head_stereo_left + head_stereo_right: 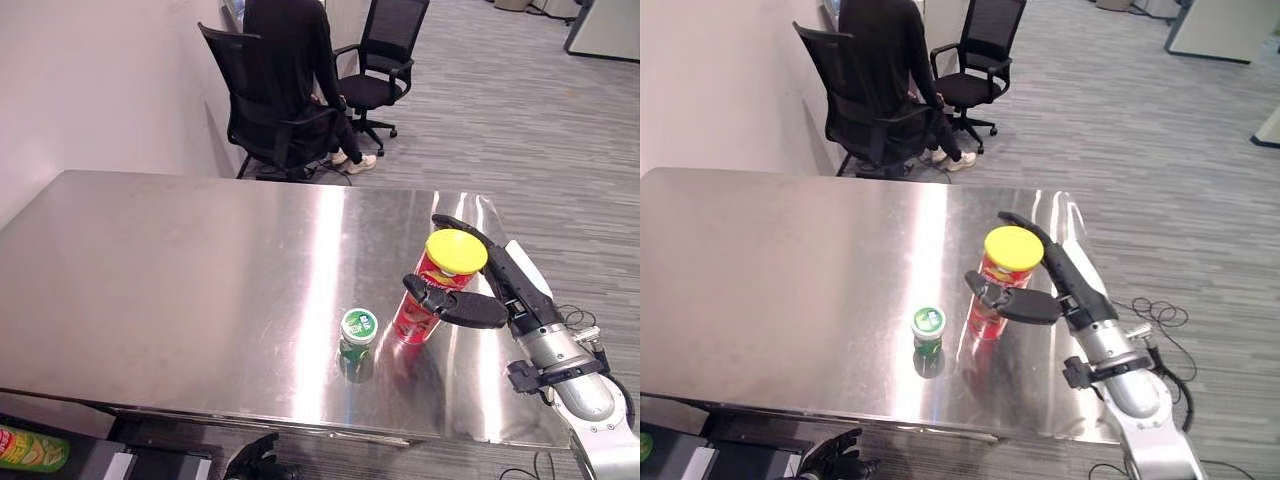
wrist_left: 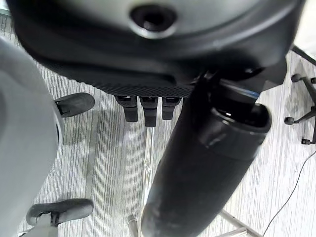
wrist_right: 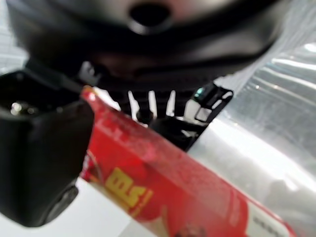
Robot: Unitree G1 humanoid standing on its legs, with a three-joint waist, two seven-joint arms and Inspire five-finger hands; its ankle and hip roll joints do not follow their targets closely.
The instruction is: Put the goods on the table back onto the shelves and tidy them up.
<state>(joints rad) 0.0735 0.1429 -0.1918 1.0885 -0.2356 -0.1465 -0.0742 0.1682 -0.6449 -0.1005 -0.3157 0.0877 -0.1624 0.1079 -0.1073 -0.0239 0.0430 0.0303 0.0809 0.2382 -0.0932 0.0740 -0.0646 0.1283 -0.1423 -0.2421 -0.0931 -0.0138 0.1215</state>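
**Right robot hand closing on the red can, small jar close by**

The right robot hand reaches in from 4 o'clock and brackets the tall red can with the yellow lid. Its thumb crosses the can's near side and its fingers run along the far side behind the lid. The right wrist view shows the red wall lying against the palm, thumb wrapped on one side, though how firmly, if at all, the hold is closed around the can is not clear. The can stands on the steel bench, toward its 4 o'clock corner, and appears tilted slightly.

A small green jar with a white-and-green lid stands just beside the can, at its 8 o'clock.

The left robot hand hangs below the bench edge over the floor, fingers open and holding nothing.

Risks, as I judge them: the grip sits high, so the smooth can could slip or swing on lifting. A sideways drag could knock the jar over. The bench edge at 3 o'clock is near; a dropped can could roll off.
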